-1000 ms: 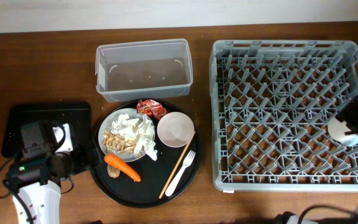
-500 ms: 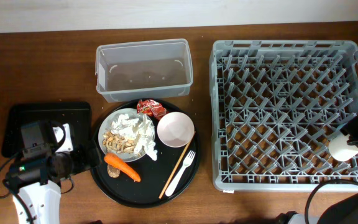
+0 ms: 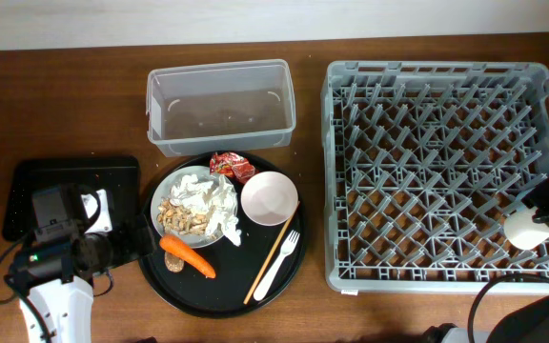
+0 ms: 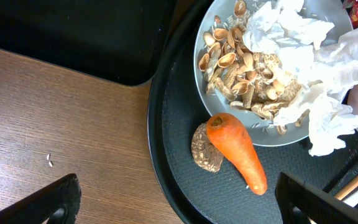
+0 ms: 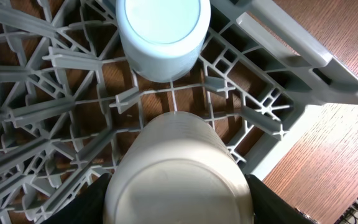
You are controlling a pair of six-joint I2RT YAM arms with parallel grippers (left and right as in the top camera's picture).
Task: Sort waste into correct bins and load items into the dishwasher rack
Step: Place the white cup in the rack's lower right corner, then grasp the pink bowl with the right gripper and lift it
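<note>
White cup [image 5: 178, 174] is clamped in the right gripper [image 5: 179, 208] over the rack [image 5: 303, 59]. The left gripper [image 4: 176, 208] hangs wide near the carrot [image 4: 238, 152].

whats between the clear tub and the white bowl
The crinkled red wrapper lies there, at the top edge of the round black tray, just below the clear tub and up-left of the white bowl. The overhead view shows it.

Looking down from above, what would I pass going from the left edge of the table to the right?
First the shallow black tray, then the white plate, then the white bowl, then the grey dishwasher rack.
</note>
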